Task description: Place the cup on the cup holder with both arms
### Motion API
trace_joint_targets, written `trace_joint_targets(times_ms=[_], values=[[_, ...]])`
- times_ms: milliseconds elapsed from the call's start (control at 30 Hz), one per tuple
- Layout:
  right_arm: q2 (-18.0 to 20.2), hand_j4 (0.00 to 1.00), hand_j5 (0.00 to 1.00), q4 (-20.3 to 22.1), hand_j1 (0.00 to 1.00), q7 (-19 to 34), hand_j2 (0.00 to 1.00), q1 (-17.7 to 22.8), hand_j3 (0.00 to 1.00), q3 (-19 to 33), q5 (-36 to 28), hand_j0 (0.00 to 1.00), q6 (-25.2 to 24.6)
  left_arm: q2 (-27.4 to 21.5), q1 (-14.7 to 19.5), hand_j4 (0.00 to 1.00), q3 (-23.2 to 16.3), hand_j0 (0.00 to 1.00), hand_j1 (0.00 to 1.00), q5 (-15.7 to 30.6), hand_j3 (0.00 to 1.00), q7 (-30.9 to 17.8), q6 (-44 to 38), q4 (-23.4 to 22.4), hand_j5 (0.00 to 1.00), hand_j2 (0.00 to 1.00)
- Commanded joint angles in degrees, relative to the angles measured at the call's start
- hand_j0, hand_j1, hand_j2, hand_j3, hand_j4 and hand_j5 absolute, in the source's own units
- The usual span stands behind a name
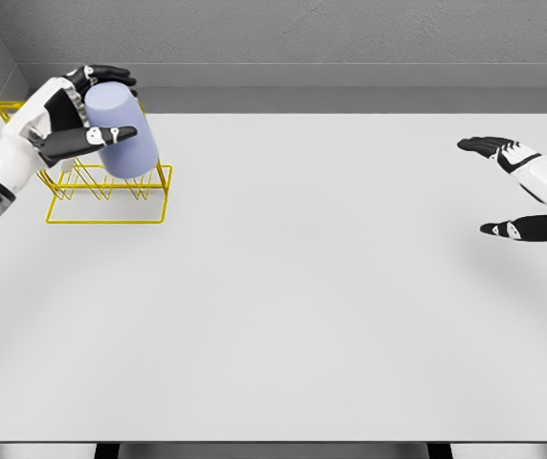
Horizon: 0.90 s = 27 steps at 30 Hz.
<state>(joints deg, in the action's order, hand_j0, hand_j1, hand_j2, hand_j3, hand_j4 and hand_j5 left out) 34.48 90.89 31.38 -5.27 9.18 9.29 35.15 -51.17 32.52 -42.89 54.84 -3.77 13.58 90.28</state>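
Note:
A pale blue cup [122,131] is held tilted over the yellow wire cup holder [106,203] at the table's far left. My left hand [90,107] is shut on the cup, thumb across its front and fingers over its top. The cup's lower end overlaps the holder's upper wires; whether it touches them I cannot tell. My right hand [503,186] hovers open at the right edge of the table, fingers spread, holding nothing.
The white table [312,287] stretches across the view, with a grey wall behind it. Part of the yellow holder's back wires [8,110] shows behind my left arm.

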Motion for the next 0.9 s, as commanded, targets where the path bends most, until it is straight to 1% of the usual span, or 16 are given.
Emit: trace_joint_targets(times_ms=[0,233,267,300,333,367,400,633,867], values=[[0.0,1.0,1.0,0.0,1.0,0.0,1.0,0.1,1.0,0.0,-0.4,1.0,-0.2,0.4,0.0,0.66,0.0,0.66,0.66,0.1,0.66,0.0,0.0,-0.3,0.66,0.66],[0.0,1.0,1.0,0.0,1.0,0.1,1.0,0.1,1.0,0.0,-0.4,1.0,-0.2,0.5,-0.2,0.67,-0.1,0.67,0.67,0.1,0.67,0.0,0.0,-0.5,0.67,0.67],[0.0,1.0,1.0,0.0,1.0,0.1,1.0,0.1,1.0,0.0,-0.4,1.0,-0.2,0.5,-0.2,0.69,-0.1,0.69,0.69,0.1,0.69,-0.1,0.0,-0.5,0.69,0.69],[0.0,1.0,1.0,0.0,1.0,0.1,1.0,0.1,1.0,0.0,-0.4,1.0,-0.2,0.5,-0.2,0.72,-0.1,0.72,0.72,0.1,0.72,0.0,0.0,-0.5,0.72,0.72],[0.0,1.0,1.0,0.0,1.0,0.1,1.0,0.1,1.0,0.0,-0.4,1.0,-0.2,0.4,-0.2,0.79,-0.1,0.79,0.79,-0.1,0.79,-0.1,-0.1,-0.5,0.79,0.79],[0.0,1.0,1.0,-0.1,1.0,0.1,1.0,0.1,1.0,0.0,-0.4,1.0,-0.2,0.4,-0.2,0.83,-0.1,0.83,0.83,-0.3,0.83,-0.1,-0.1,-0.5,0.83,0.83],[0.0,1.0,1.0,0.0,1.0,0.1,1.0,0.1,1.0,0.0,-0.4,1.0,-0.2,0.4,-0.2,0.85,-0.1,0.85,0.85,-0.3,0.85,-0.1,-0.1,-0.5,0.85,0.85],[0.0,1.0,1.0,0.0,1.0,0.1,1.0,0.1,1.0,0.0,-0.4,1.0,-0.2,0.4,-0.1,0.85,-0.1,0.85,0.85,-0.4,0.85,-0.2,-0.1,-0.4,0.85,0.85],[0.0,1.0,1.0,-0.1,1.0,0.1,1.0,0.1,1.0,0.0,-0.4,1.0,-0.2,-0.2,0.1,0.85,-0.1,0.85,0.85,-0.3,0.85,-0.1,0.0,0.7,0.85,0.85]])
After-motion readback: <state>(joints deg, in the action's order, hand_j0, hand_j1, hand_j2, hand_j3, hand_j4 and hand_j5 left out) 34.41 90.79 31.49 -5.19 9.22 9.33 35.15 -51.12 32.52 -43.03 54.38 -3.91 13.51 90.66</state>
